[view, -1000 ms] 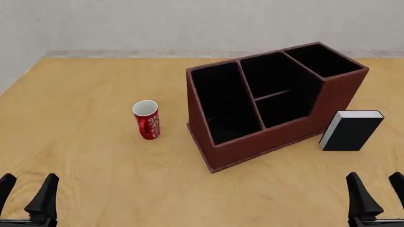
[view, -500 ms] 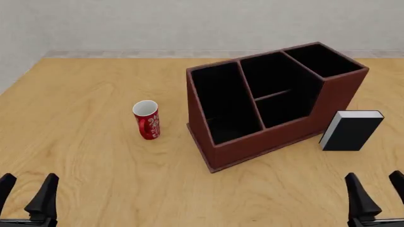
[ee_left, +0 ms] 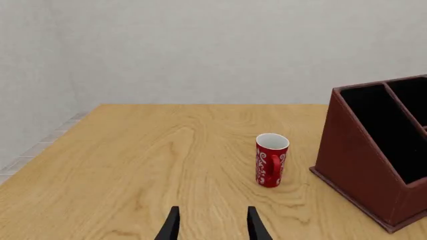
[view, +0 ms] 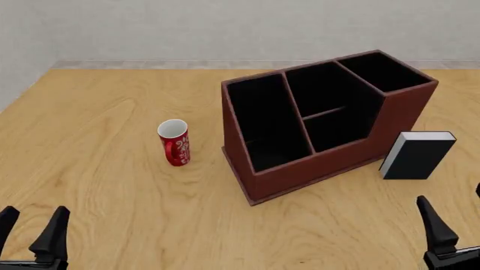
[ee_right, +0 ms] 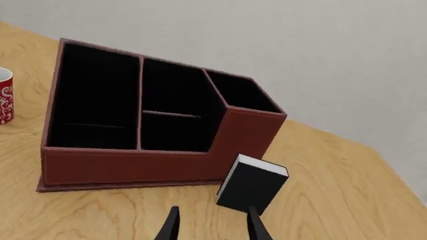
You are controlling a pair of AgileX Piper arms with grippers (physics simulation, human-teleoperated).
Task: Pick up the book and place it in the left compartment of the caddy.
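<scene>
A red mug [view: 174, 143] with white patterning and a white interior is seen upright on the light wooden table [view: 105, 112], left of centre. A pale grey wall [view: 225, 28] is seen behind the table's far edge, and a tiled floor strip [ee_left: 40, 150] beside it.

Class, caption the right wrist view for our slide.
Open right gripper faces the upright book beside the caddy.

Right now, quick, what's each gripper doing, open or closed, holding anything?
Left gripper: open, holding nothing, short of the red mug.
Right gripper: open, holding nothing, aimed at the book.
</scene>
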